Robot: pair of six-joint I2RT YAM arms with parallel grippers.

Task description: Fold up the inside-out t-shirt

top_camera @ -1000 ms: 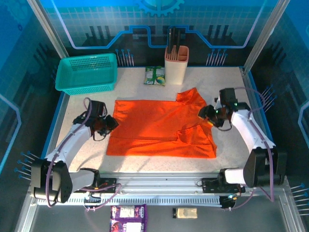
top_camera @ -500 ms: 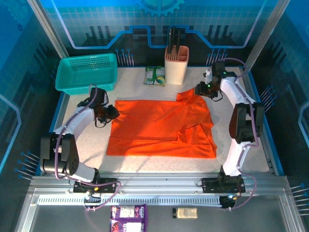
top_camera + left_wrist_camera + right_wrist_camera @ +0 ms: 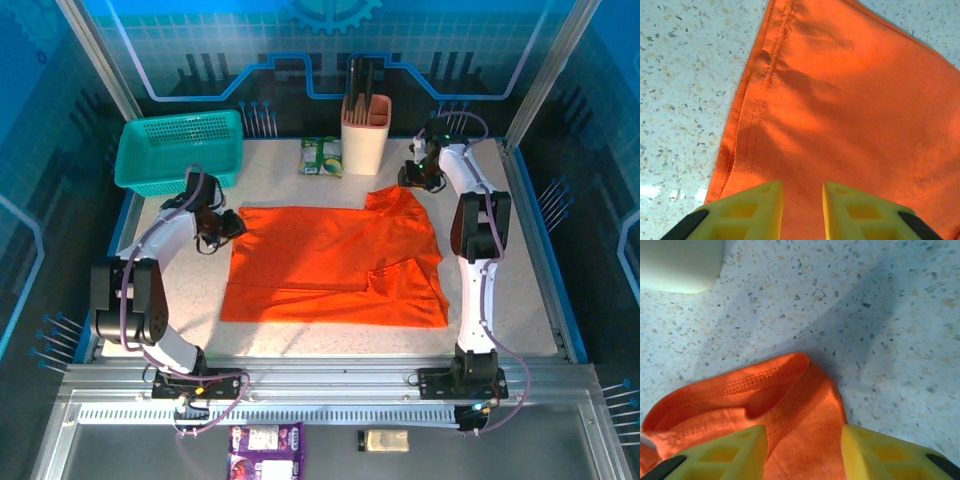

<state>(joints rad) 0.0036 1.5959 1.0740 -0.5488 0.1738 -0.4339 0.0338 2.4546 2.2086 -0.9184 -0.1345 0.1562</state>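
The inside-out t-shirt [image 3: 330, 265] lies spread flat on the speckled table, bright orange and wrinkled. My left gripper [image 3: 228, 226] is at its far left corner. In the left wrist view the yellow fingers [image 3: 747, 210] stand a little apart well above the cloth [image 3: 840, 100], beside its stitched edge, and the left gripper [image 3: 802, 187] is open. My right gripper [image 3: 408, 180] is at the shirt's far right corner. There the right gripper [image 3: 804, 432] is open, its fingers on either side of a folded hem [image 3: 790, 390].
A teal mesh basket [image 3: 180, 150] stands at the back left. A beige holder [image 3: 365, 135] is at the back centre, its base corner [image 3: 680, 265] just past the hem. A green packet [image 3: 321, 157] lies beside it. Raised rails edge the table.
Both arms reached away from the shirt's sides to its far corners. The right jaws narrowed around the hem, and the left jaws opened slightly.
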